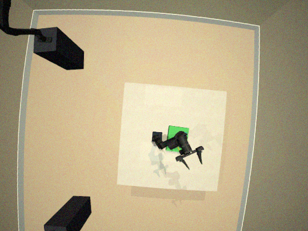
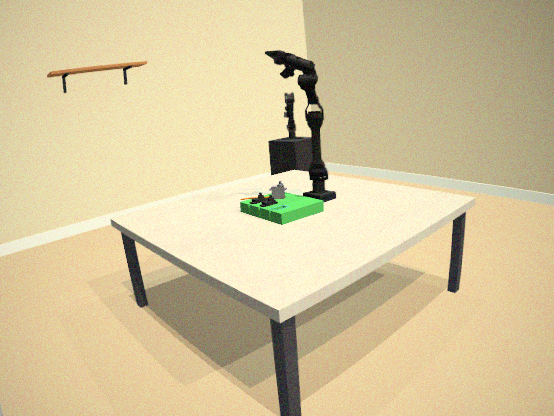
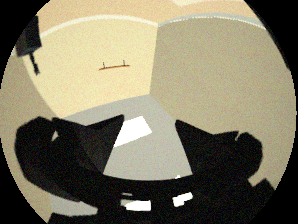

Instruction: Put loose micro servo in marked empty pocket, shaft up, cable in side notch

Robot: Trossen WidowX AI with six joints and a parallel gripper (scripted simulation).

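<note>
Pointing outward, high above the white table point(image 1: 144, 111) point(image 2: 300, 250), the black gripper point(image 1: 195, 166) point(image 2: 267, 53) point(image 3: 150, 120) has its fingers spread wide with nothing between them.

The main risk is the descent: swinging down too low or too early, the arm could clip the black servos point(image 2: 267, 201) on the green deck point(image 1: 178, 129) point(image 2: 300, 205), or topple the grey servo-shaped body point(image 2: 277, 190), likely the loose micro servo. A crooked grip, caused by poor alignment, might leave an ear raised or the shaft tilted; a stray cable could get pinched under the body instead of lying in its notch.

In the exterior view, that grey body stands upright at six o'clock from the fingers, well below and apart from them (whether it rests on the deck or just behind it, I cannot tell). The bluish patch point(image 2: 279, 207), probably the marked pocket, lies at six o'clock from it. The wrist view shows no servo between the fingertips, only walls and bright patches beyond.
</note>
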